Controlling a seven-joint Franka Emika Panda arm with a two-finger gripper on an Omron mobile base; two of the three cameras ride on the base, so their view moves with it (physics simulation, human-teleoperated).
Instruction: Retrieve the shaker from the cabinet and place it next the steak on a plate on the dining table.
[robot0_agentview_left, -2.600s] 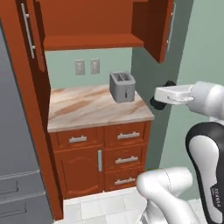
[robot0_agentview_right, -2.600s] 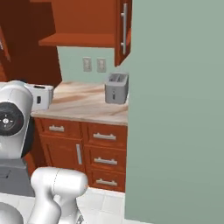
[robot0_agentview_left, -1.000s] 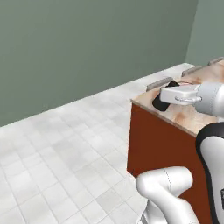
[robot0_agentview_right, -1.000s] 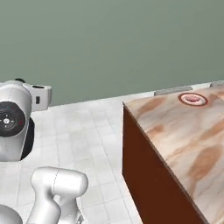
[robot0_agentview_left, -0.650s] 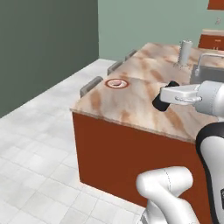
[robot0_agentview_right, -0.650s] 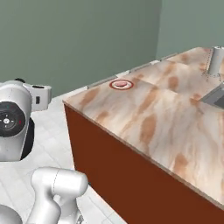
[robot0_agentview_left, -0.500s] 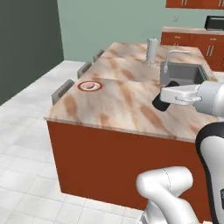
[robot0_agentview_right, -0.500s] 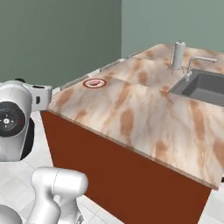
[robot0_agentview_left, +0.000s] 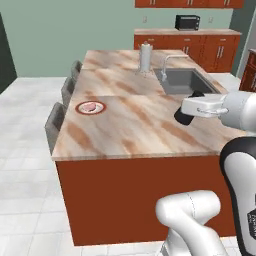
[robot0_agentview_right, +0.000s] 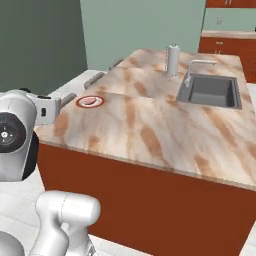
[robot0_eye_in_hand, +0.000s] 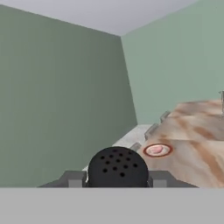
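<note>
On the dining table (robot0_agentview_left: 130, 125), toward its left end as the left base view has it, we see the plate (robot0_agentview_left: 90, 107) with the steak (robot0_agentview_left: 89, 106) on it. Well apart to the right, over the near right part of the top, our gripper (robot0_agentview_left: 186, 114) is clenched on the shaker (robot0_agentview_left: 184, 114), which is tilted, its holed top up. We judge the coming carry must run leftward across the table toward the plate.
</note>
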